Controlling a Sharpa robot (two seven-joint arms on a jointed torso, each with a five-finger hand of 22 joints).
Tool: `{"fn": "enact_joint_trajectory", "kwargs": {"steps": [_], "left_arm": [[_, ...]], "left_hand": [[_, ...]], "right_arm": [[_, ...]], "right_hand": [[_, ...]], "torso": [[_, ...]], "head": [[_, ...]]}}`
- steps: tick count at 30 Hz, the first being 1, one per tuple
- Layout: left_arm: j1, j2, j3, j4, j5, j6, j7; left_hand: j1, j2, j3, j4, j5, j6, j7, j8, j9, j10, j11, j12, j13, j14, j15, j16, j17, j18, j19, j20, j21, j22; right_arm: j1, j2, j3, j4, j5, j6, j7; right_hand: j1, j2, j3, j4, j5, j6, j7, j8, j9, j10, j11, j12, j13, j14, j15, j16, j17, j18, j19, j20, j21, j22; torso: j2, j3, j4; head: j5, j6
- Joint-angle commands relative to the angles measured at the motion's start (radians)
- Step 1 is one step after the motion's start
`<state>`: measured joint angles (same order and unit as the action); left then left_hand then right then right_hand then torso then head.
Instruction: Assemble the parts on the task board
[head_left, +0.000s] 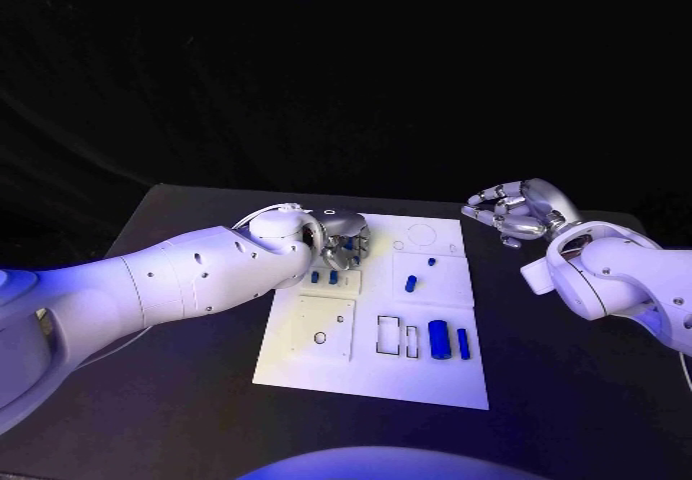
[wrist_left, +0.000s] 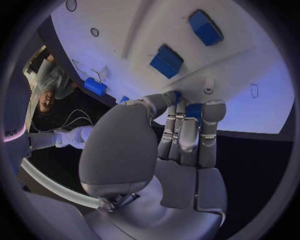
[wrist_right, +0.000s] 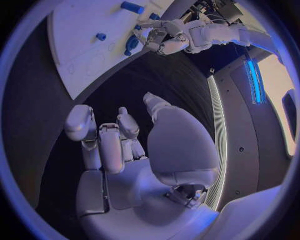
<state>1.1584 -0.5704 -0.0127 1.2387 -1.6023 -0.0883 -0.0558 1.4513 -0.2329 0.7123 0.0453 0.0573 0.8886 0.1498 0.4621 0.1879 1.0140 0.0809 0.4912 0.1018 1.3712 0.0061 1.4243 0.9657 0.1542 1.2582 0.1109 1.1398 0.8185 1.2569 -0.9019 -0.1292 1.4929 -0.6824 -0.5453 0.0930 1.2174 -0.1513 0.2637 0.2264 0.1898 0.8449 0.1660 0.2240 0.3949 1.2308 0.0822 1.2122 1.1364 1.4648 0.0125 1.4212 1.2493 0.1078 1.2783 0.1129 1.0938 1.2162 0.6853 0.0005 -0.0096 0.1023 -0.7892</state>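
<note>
Left robot hand (head_left: 340, 243) pinching a small blue part (wrist_left: 193, 111) over the task board (head_left: 378, 375) on the bench (head_left: 577, 400); right robot hand (head_left: 512, 213) curled, holding nothing, beside. Several blue parts (head_left: 437, 337) lying loose, so assembly probably early.

No text, label, brand, number or sign can be read in any of the views, save a few small letters at the left edge of the left wrist view. The white board (head_left: 372, 380) carries only thin outlined shapes, rings and rectangles, with no lettering that can be made out.
</note>
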Motion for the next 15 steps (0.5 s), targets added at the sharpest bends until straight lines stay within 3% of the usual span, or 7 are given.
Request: {"fn": "enact_joint_trajectory", "kwargs": {"steps": [1, 9, 15], "left_arm": [[-0.004, -0.002, -0.002, 0.002, 0.01, -0.021, 0.003], [-0.004, -0.016, 0.002, 0.026, 0.02, -0.038, 0.007], [-0.004, -0.036, 0.012, 0.051, 0.033, -0.042, 0.002]], "left_hand": [[-0.002, 0.005, 0.006, -0.003, -0.001, 0.008, -0.001, -0.003, 0.001, 0.011, 0.0, 0.007, 0.003, 0.009, -0.001, 0.007, 0.002, -0.011, 0.009, -0.002, 0.008, 0.008], [-0.004, 0.005, 0.007, -0.005, -0.001, 0.01, -0.001, -0.004, 0.001, 0.014, -0.001, 0.009, 0.005, 0.011, -0.001, 0.008, 0.004, -0.012, 0.012, -0.002, 0.013, 0.015], [-0.013, 0.003, 0.005, -0.004, -0.001, 0.013, -0.001, -0.004, 0.002, 0.016, -0.001, 0.01, 0.006, 0.013, -0.001, 0.008, -0.002, -0.013, 0.015, -0.002, 0.018, 0.02]], "right_arm": [[-0.001, 0.001, 0.0, 0.001, -0.01, 0.001, 0.012], [-0.003, 0.002, 0.0, 0.0, -0.01, 0.0, 0.014], [-0.005, 0.002, 0.0, 0.0, -0.01, 0.0, 0.015]], "right_hand": [[0.006, 0.001, -0.001, 0.003, 0.004, -0.007, 0.0, 0.005, -0.002, -0.002, -0.001, -0.005, -0.001, 0.02, -0.006, -0.004, 0.0, 0.008, -0.005, 0.0, -0.006, -0.001], [0.006, 0.003, -0.002, 0.004, 0.005, -0.007, -0.001, 0.006, -0.002, -0.001, -0.001, -0.005, -0.001, 0.02, -0.006, -0.004, 0.0, 0.008, -0.005, 0.0, -0.008, -0.002], [0.006, 0.003, -0.002, 0.004, 0.005, -0.007, -0.001, 0.006, -0.002, -0.001, -0.001, -0.005, -0.001, 0.02, -0.006, -0.004, 0.0, 0.008, -0.005, 0.0, -0.008, -0.002]], "torso": [[0.0, -0.0001, -0.0003], [0.0, -0.0011, 0.0007], [0.0, -0.0021, 0.0013]], "head": [[0.001, 0.002], [0.001, 0.009], [0.003, 0.01]]}}
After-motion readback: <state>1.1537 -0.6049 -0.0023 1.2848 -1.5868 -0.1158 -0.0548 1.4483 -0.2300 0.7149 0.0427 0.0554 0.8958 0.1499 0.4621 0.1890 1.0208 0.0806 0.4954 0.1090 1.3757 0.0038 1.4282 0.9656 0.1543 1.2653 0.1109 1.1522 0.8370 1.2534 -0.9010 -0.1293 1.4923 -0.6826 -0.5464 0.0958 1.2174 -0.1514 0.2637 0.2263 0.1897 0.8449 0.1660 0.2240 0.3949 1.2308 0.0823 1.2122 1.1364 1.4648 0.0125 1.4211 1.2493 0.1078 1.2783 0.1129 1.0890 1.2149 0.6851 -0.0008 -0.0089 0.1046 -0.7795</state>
